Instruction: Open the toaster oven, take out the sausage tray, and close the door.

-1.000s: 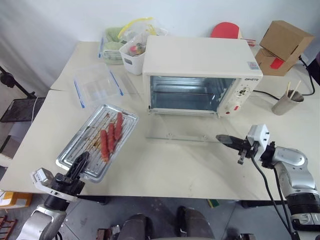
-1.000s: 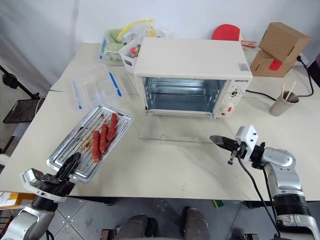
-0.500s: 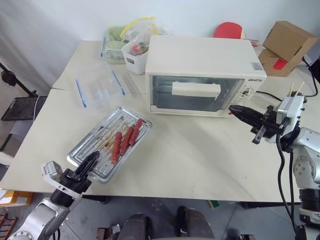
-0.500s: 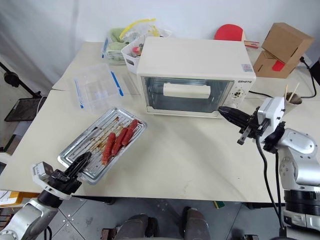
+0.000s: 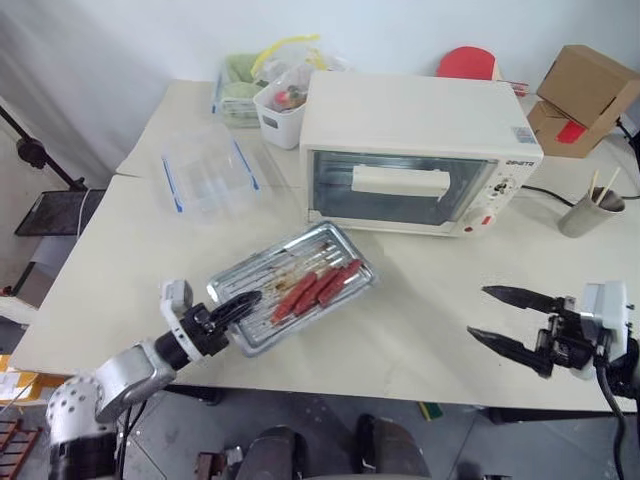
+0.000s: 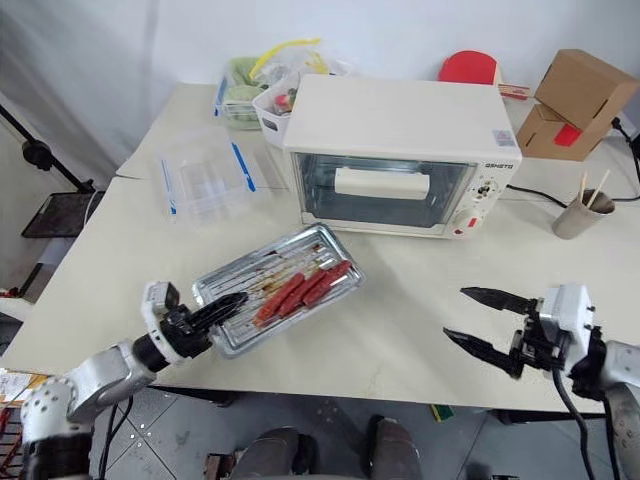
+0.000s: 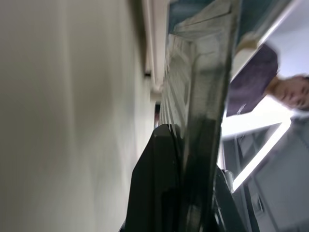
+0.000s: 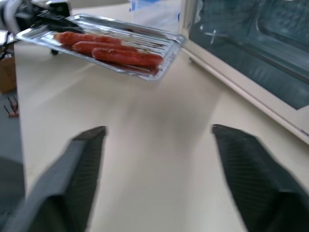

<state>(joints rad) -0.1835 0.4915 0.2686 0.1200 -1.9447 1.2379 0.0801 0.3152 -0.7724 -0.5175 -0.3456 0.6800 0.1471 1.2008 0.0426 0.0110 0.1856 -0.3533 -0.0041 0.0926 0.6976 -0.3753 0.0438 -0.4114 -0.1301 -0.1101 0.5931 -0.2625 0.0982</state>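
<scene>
Holding the sausage tray (image 5: pixel 296 287) by its near short edge, the left end effector (image 5: pixel 232 310) is pinched tight on the metal rim. The tray sits near the front edge of the tabletop (image 5: pixel 420 300), a bit left of the middle, and it is turned at a slant so its far end points toward the toaster oven (image 5: pixel 420 150). In the right wrist view the tray looks lifted a little off the tabletop. Three red sausages (image 5: pixel 318 287) lie side by side in the tray, near its far end. The tray's ridged bottom has brown grease marks.

The toaster oven stands toward the back of the tabletop, right of the middle. Its door (image 5: pixel 400 187) is shut, and the cream handle (image 5: pixel 400 181) runs across the glass.

The right end effector (image 5: pixel 505 321) hovers near the front right edge of the tabletop with its two black fingers spread wide and nothing between them.

A clear container with blue edges (image 5: pixel 208 172) sits toward the left edge. A white bin (image 5: pixel 280 110) is just left of the oven, a paper cup (image 5: pixel 585 208) stands near the right edge, and a cardboard box (image 5: pixel 588 85) is at the back right corner.
</scene>
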